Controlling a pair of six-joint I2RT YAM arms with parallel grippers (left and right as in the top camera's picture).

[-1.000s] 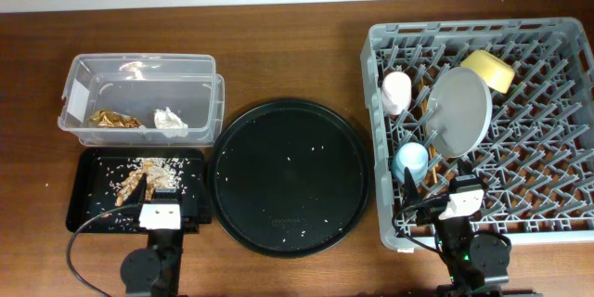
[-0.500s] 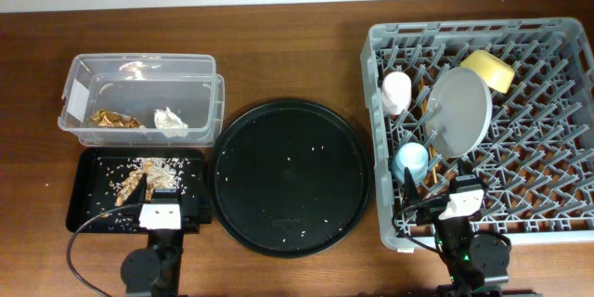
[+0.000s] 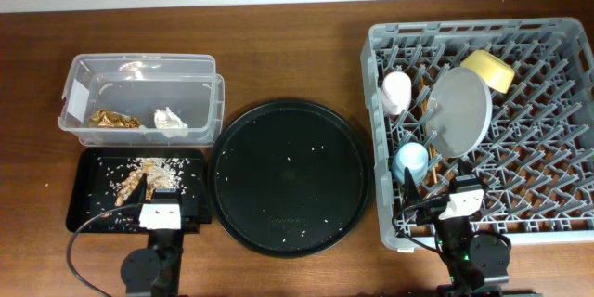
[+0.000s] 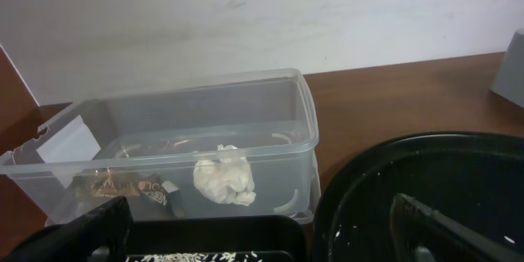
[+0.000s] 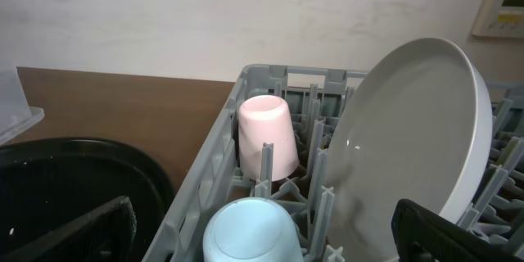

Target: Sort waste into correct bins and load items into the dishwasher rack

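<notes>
Premises: indoor robot test bench, not a household kitchen. Evidence: bare wooden table (image 3: 278,46), plain white wall (image 4: 246,16), 2 robot arms (image 3: 467,255), control panel (image 5: 509,0) on the wall above-right of the right gripper (image 5: 262,233).

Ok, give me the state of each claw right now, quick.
Left claw: open, holding nothing.
Right claw: open, holding nothing.
</notes>
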